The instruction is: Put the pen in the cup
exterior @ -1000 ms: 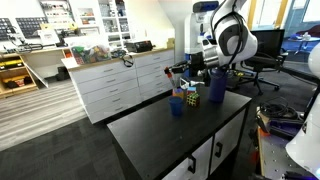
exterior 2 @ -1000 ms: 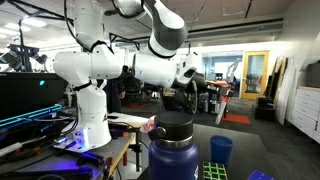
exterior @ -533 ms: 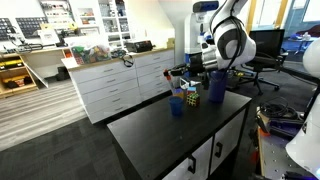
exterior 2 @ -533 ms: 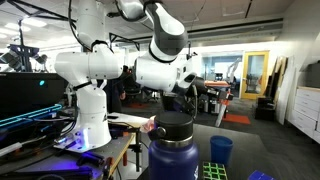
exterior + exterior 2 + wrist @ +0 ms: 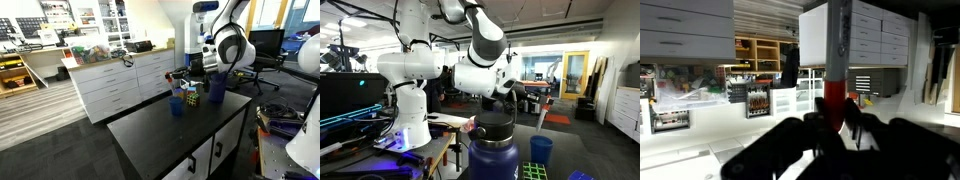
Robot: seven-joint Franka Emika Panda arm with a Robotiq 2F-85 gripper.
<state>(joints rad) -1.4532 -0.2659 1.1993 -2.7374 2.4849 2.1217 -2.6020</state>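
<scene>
gripper (image 5: 835, 119) clamped on upright red marker pen (image 5: 834, 92) | blue cup (image 5: 177, 105) on black table (image 5: 165, 138), just beside puzzle cube (image 5: 191, 97)

A black table (image 5: 165, 128) lies under my gripper (image 5: 182, 78), standing on dark carpet (image 5: 60, 158). Beyond the gripper, white drawer cabinets (image 5: 120, 85) line a pale wood floor (image 5: 35, 115).

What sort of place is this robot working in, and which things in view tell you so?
Probably a robotics lab or workshop: white drawer cabinets with a cluttered counter, wall shelves of parts bins, and office chairs behind the black table.
</scene>
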